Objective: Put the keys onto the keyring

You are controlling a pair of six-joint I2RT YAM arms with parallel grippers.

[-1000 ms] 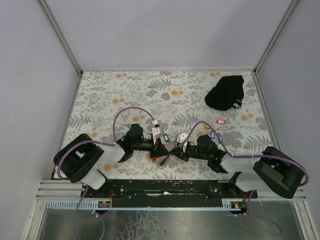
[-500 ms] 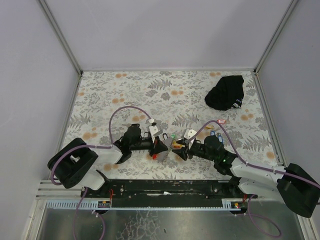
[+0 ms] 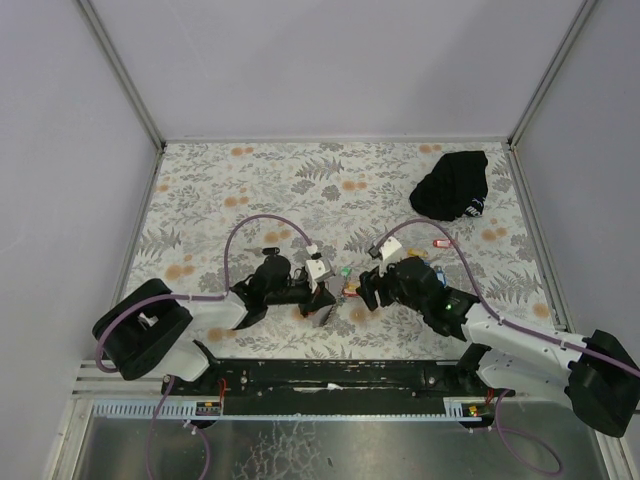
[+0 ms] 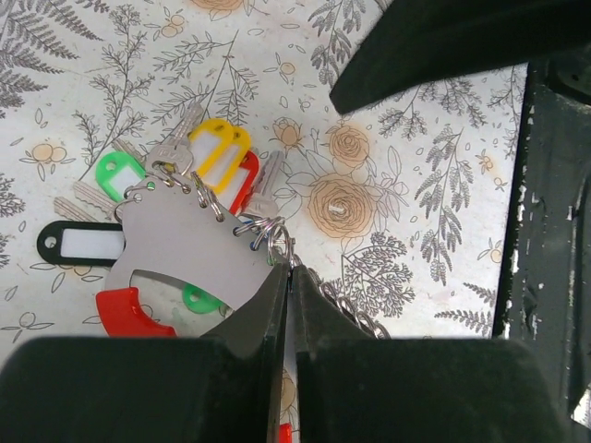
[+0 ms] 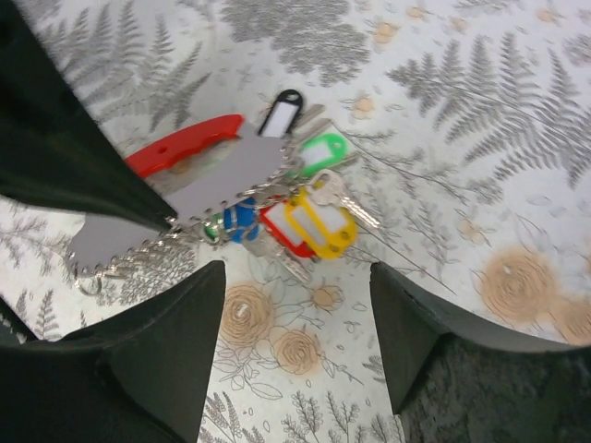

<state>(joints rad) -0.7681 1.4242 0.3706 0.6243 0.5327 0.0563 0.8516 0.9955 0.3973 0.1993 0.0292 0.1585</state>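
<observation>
Black cloth bundle sits near the far right corner of the table, well apart from both arms; a lone red-tagged key lies between that bundle and the right arm; purple cables arch over each wrist. Seen from the right wrist, the left gripper's dark finger covers the middle of the strap. The table wears a pale cloth printed with grey ferns and orange blossoms; plain lilac walls on metal posts close it in on three sides.

The keyring lies on the cloth at the near middle, between the two grippers. Its flat grey strap has a red end and a fine metal chain along one edge; the keys fan out from the ring, with a yellow tag, a green tag, a black tag with a white insert, a red tag, and, in the right wrist view, a blue tag. The left gripper is pressed together, pinching the keyring where strap and chain meet; the right gripper hovers spread wide just above the cluster of tags, its fingers apart from them.
</observation>
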